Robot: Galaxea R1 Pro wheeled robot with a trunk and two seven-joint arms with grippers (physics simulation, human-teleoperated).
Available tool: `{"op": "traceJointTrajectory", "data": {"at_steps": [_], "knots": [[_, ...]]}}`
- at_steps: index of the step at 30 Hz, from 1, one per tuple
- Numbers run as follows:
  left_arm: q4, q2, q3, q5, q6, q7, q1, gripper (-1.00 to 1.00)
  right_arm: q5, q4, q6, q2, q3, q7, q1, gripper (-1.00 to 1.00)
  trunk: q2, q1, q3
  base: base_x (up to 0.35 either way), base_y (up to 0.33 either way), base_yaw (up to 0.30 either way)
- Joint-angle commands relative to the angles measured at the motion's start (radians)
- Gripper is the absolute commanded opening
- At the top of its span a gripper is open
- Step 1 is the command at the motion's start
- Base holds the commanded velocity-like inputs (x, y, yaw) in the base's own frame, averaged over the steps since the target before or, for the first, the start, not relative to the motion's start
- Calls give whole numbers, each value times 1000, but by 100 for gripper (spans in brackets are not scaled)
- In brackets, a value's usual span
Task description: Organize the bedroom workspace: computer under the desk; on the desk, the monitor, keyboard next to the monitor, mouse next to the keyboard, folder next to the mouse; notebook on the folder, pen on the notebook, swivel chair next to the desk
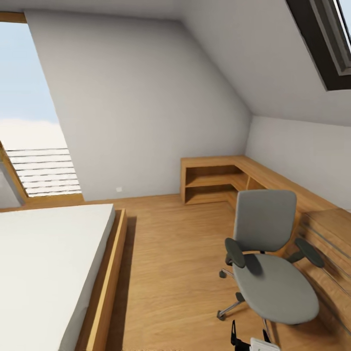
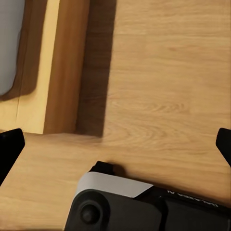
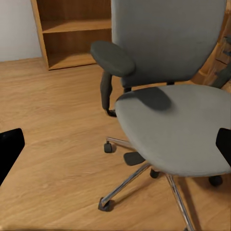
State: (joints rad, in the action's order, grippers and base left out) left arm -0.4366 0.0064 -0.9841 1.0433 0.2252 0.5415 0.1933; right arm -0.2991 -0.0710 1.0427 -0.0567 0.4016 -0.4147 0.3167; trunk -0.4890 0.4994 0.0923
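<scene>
I am in an attic bedroom with a warm wood plank floor (image 1: 170, 253), white sloped walls and a dark-framed skylight (image 1: 326, 44) overhead. To my left lies a low bed (image 1: 48, 273) with a white mattress in a light-wood frame, under a tall window (image 1: 29, 117) with a horizontal-bar railing outside. A light-wood corner shelf unit (image 1: 214, 180) runs along the far wall and turns down the right wall toward a light-wood chest with long bar handles (image 1: 331, 253). The swivel chair (image 1: 273, 273) stands on the floor just beside that chest, its grey seat bare, back to the corner, chrome legs spread on casters. My right gripper (image 3: 115, 144) points at the chair's seat and near armrest, its dark fingertips (image 3: 9, 149) far apart at the frame edges, released and holding nothing. My left gripper (image 2: 115, 144) hangs above bare floor beside the bed frame, fingertips (image 2: 9, 149) likewise spread wide and empty.
</scene>
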Motion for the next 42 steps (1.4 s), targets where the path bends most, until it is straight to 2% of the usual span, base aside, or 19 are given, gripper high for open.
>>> {"op": "traceJointTrajectory", "data": {"at_steps": [1,18,26,33,42], "knots": [[-1,1,-8,11,6,5,2,100,-8,0,-4,-1,10,-3,1,100,-2,0,3,0,0,203],[-1,1,-8,11,6,5,2,100,-8,0,-41,0,13,-3,1,100,-2,0,17,0,0,238],[-1,0,-8,11,6,5,2,100,0,-1,-85,0,13,-2,1,100,-2,0,22,61,0,241],[-1,0,-9,11,6,5,2,100,41,-1,-95,5,9,-2,1,100,-2,0,24,267,-23,71],[-2,0,-11,9,6,5,2,100,49,-1,-97,7,6,-3,1,100,-2,0,24,101,-12,7]]}}
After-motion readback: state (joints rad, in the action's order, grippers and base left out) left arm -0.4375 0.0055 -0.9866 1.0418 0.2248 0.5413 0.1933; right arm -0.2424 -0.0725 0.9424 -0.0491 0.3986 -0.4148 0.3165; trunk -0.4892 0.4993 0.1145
